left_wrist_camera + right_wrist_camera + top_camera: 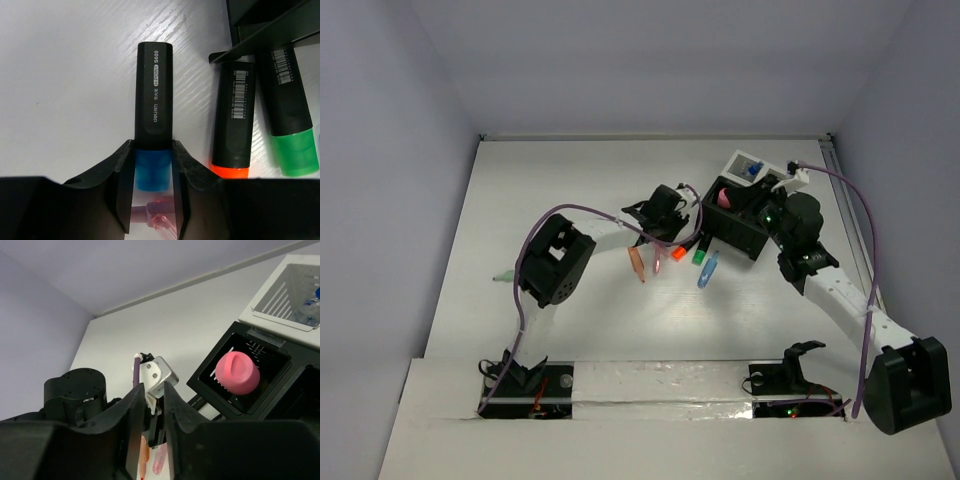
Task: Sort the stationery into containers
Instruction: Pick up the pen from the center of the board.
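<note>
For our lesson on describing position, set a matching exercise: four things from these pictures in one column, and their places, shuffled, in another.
Things
1 blue marker
2 pink round piece
3 small bottle
4 green marker

Places
A in the white box
B on the table beside the orange marker
C held in the left gripper
D in the black box

Pairs: 1-C, 2-D, 3-A, 4-B

Blue cap of black-barrelled highlighter (153, 120) half masked by fingers (120, 185) of left gripper (152, 150). Orange-capped black marker (232, 115): cap end cut by gripper body. Tiny blue-capped bottle (306, 312) blurred, cropped at right-wrist frame edge.
</note>
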Controlling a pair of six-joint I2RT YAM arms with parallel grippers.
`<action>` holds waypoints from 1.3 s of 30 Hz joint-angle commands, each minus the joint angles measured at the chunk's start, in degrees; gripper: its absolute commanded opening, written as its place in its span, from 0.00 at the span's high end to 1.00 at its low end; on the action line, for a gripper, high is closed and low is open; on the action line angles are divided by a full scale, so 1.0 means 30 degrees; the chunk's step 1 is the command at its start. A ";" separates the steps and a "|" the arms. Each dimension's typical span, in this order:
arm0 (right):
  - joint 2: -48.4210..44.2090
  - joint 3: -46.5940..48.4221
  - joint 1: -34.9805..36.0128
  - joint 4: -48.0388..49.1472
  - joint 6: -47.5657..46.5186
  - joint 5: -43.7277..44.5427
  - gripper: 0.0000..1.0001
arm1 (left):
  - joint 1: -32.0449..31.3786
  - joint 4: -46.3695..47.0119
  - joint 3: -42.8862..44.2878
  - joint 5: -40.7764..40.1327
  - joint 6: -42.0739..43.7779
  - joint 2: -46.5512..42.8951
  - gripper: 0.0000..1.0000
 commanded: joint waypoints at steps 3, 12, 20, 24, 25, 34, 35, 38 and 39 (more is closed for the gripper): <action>-0.0063 0.0293 0.0443 0.0931 -0.0001 -0.0511 0.67 | -0.0145 0.0479 -0.0470 -0.1325 -0.0355 -0.0035 1.00; 0.1049 0.0703 0.0619 0.0960 0.0175 -0.1566 0.38 | -0.0145 0.2941 -0.2991 -0.3201 -0.2024 -0.3781 1.00; 0.0727 0.0849 0.0619 0.1340 0.0702 -0.3176 0.22 | 0.0031 0.6425 -0.5948 -0.1066 -0.4016 -0.8616 1.00; 0.1283 0.1404 0.1203 0.1488 0.0820 -0.4493 0.15 | 0.0031 0.8856 -0.8115 0.1361 -0.5159 -1.0841 1.00; 0.1458 0.1609 0.1379 0.1429 0.0732 -0.4613 0.14 | 0.0031 0.9615 -0.8728 0.1746 -0.5335 -1.1050 1.00; 0.3919 0.3251 0.3255 0.1486 0.0526 -0.3911 0.14 | 0.0031 1.1759 -1.0724 0.4062 -0.6186 -1.3274 1.00; 0.4066 0.3281 0.3255 0.1545 0.0556 -0.3911 0.16 | 0.0031 1.1877 -1.0843 0.4151 -0.6186 -1.3423 1.00; 0.4594 0.3485 0.3692 0.1575 0.0673 -0.3590 0.19 | 0.0031 1.2112 -1.1107 0.4240 -0.6215 -1.3834 1.00; 0.4653 0.3515 0.3695 0.1575 0.0673 -0.3502 0.19 | 0.0031 1.2229 -1.1166 0.4240 -0.6245 -1.3922 1.00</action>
